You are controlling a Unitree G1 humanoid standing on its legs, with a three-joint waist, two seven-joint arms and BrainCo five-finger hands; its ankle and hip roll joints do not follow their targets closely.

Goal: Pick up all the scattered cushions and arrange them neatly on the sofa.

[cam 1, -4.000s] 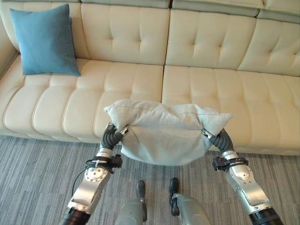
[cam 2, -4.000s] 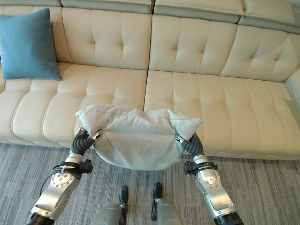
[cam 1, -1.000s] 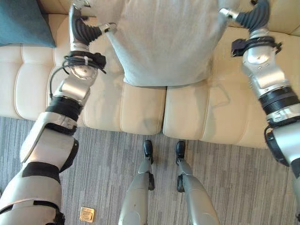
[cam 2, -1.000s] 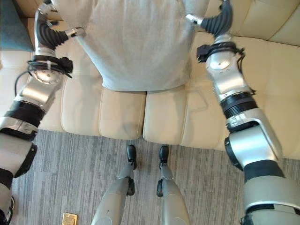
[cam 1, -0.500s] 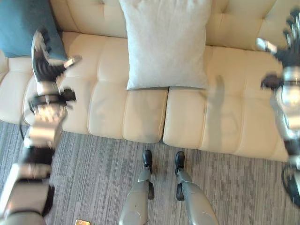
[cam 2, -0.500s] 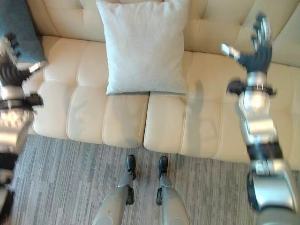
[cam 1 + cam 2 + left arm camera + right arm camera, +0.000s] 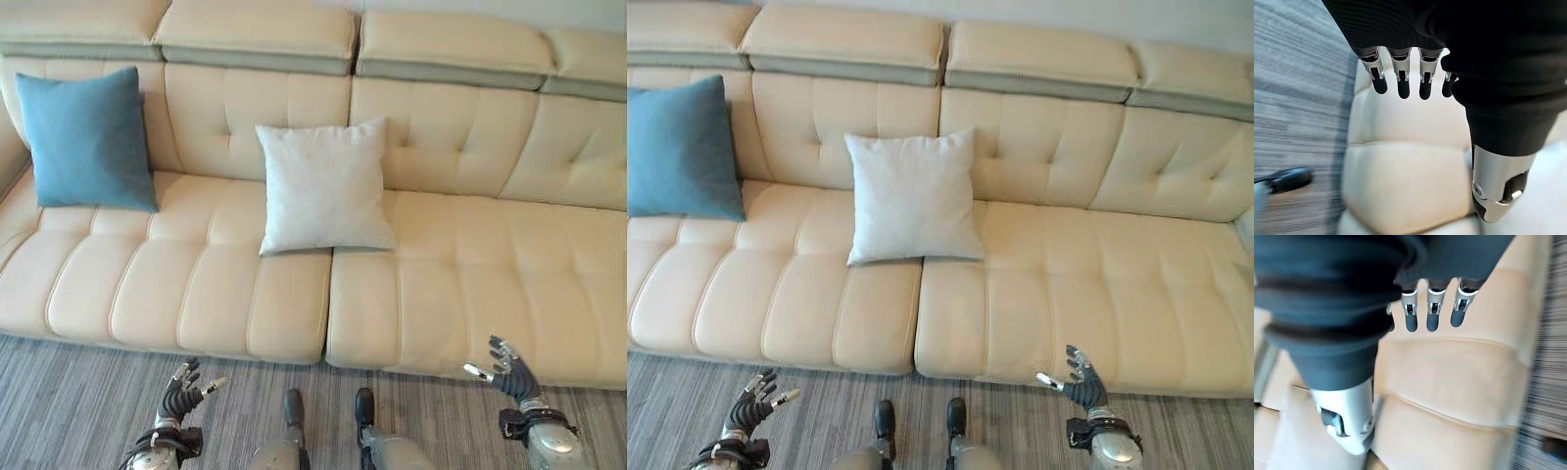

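Observation:
A light grey cushion (image 7: 324,186) leans upright against the backrest at the middle of the cream sofa (image 7: 460,264). At the sofa's left end a blue cushion (image 7: 86,139) also stands against the backrest. My left hand (image 7: 182,390) is over the carpet in front of the sofa's left half, fingers (image 7: 1400,83) spread and holding nothing. Over by the seat's front edge on the right, my right hand (image 7: 509,374) is open too, its fingers (image 7: 1432,316) straight and empty.
Grey striped carpet (image 7: 78,401) runs along the sofa's front. The sofa's right half (image 7: 1117,284) has bare seat cushions.
Both hands let go of the grey cushion, which now rests on the sofa. The arms have dropped lower, and the camera has pulled back and tilted up.

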